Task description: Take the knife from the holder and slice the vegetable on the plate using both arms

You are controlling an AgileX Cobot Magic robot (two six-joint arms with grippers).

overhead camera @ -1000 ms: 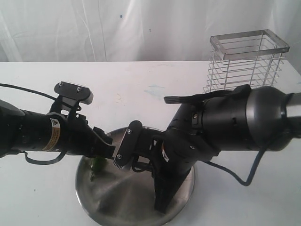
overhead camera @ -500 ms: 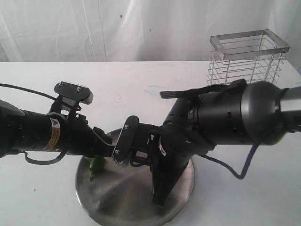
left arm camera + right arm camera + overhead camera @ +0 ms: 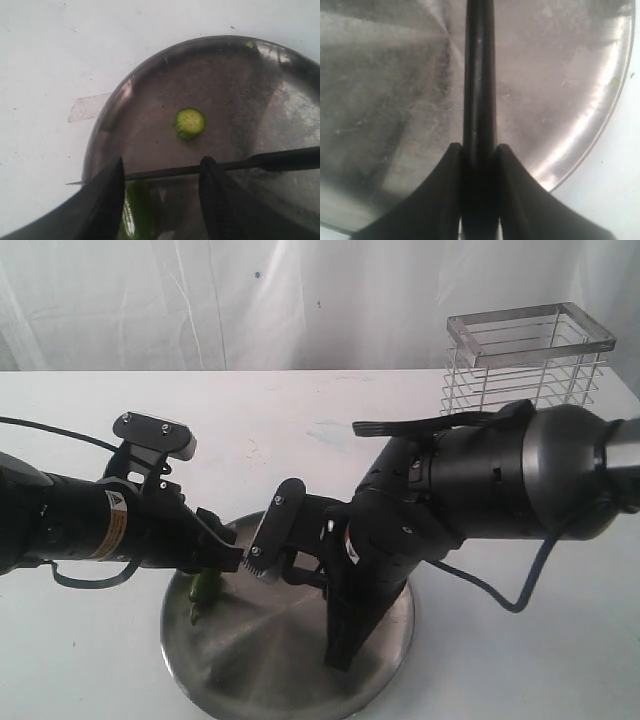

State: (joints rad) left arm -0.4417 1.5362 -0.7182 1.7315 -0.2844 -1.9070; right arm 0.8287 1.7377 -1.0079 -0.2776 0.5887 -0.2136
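Right pincer (image 3: pixel 479 155), clamped on the knife (image 3: pixel 200 169) handle, has shifted slightly right since 0.5 s ago. Left pincer (image 3: pixel 160 192) fingers apart astride the vegetable (image 3: pixel 137 212) on the plate (image 3: pixel 385 665). One cut slice (image 3: pixel 190 122) lies beyond the blade. Orange-white arm label (image 3: pixel 117 523) unreadable.

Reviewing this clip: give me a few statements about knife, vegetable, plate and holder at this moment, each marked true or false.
1. The right gripper is shut on the knife. True.
2. A cut slice lies on the plate. True.
3. The knife is in the holder. False: it is over the plate.
4. The vegetable lies on the table beside the plate. False: it is on the plate, between the left gripper's fingers.
5. The holder lies on its side. False: it stands upright.
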